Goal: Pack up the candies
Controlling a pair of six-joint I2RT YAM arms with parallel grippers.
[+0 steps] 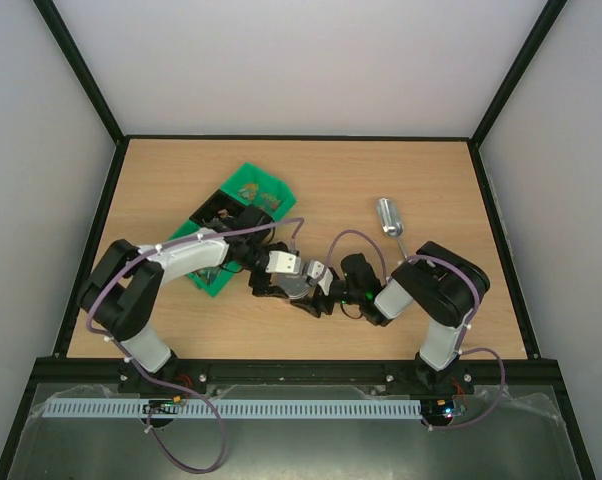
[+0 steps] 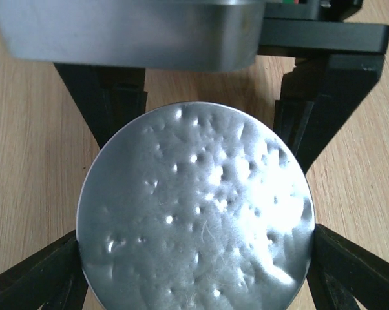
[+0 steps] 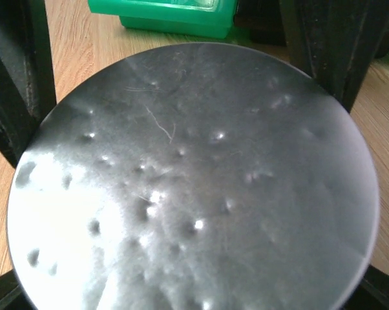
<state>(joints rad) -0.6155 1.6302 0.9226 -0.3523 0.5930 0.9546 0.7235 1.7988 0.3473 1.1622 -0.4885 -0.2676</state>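
A round silver lid (image 1: pixel 303 287), dented, sits between both grippers at the table's middle. In the left wrist view the lid (image 2: pixel 194 213) fills the lower middle, with my left gripper (image 2: pixel 194 265) shut on its rim, one finger on each side (image 2: pixel 46 274). My right gripper (image 1: pixel 324 283) meets it from the right. In the right wrist view the lid (image 3: pixel 194 187) spans my right gripper (image 3: pixel 194 287), whose fingers (image 3: pixel 383 285) press its edges. The candies (image 1: pixel 249 190) show as small coloured specks in the green bin (image 1: pixel 266 180). The metal scoop (image 1: pixel 389 216) lies alone at the right.
The green bin (image 3: pixel 175 19) stands just behind the lid and beside the left forearm. The left arm's fingers (image 3: pixel 13 77) rise on both sides in the right wrist view. Black frame rails border the table.
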